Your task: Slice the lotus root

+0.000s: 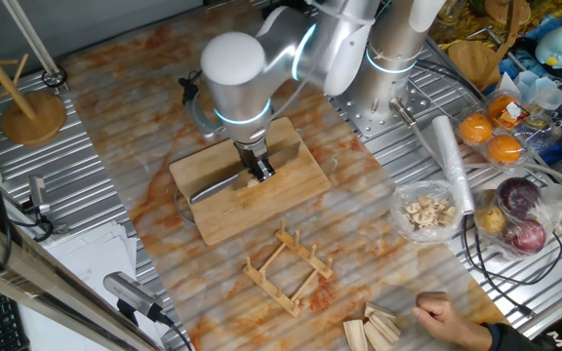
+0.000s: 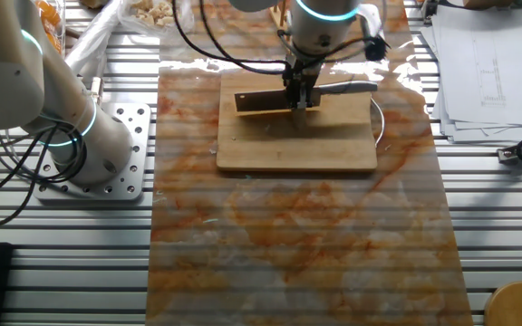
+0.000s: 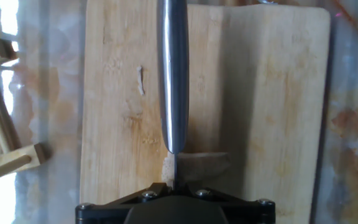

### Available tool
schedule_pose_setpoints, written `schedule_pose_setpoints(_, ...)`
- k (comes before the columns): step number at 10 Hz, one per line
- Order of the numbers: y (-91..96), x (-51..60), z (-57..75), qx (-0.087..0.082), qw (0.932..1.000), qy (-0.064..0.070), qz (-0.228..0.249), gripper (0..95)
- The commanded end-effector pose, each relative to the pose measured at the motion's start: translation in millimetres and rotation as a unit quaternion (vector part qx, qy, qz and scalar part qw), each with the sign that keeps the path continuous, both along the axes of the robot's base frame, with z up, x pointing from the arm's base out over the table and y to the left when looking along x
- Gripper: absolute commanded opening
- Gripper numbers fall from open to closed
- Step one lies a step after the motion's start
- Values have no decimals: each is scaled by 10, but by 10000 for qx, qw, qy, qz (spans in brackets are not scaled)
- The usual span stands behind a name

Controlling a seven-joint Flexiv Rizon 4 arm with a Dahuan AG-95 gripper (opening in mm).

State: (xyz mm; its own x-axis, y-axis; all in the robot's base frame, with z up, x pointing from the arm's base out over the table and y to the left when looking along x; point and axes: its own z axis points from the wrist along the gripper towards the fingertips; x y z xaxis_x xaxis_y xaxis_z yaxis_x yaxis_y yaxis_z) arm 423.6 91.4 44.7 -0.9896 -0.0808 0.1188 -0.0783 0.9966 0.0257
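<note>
1. On the cutting board (image 1: 291, 180), right under the knife (image 3: 173, 74), sits the lotus root (image 3: 201, 165). In the hand view I see it as a small pale chunk at the near end of the blade, partly shadowed; in the fixed views it is a pale speck at the jaws.
2. I judge the gripper (image 1: 258, 164) to be clenched on the knife handle, since the blade runs straight out from it, and the fingers themselves can be seen closed on the knife in the fixed views.
3. My main worry: the root is short and nothing pins it to the board. If I press down off its centre, it may roll or shoot sideways rather than slice.
4. It lies close to the handle end of the blade, so a cut may only nick it.
5. If the board slides on the glossy table (image 2: 297, 244), the cut line drifts.
6. Beyond the board stands a wooden rack (image 1: 286, 268), and a person's hand (image 1: 447, 317) rests at the table edge past it, well apart from the blade. I would hold off if it comes nearer.
</note>
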Motion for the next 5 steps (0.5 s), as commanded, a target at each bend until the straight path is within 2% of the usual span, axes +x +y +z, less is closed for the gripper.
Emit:
schedule_pose_setpoints(1,0,-9,119,40,10000,50,-62,0)
schedule_pose_setpoints(2,4,-8,213,55,10000,68,-29,0)
schedule_pose_setpoints(5,-2,-13,192,86,9999,62,9,0)
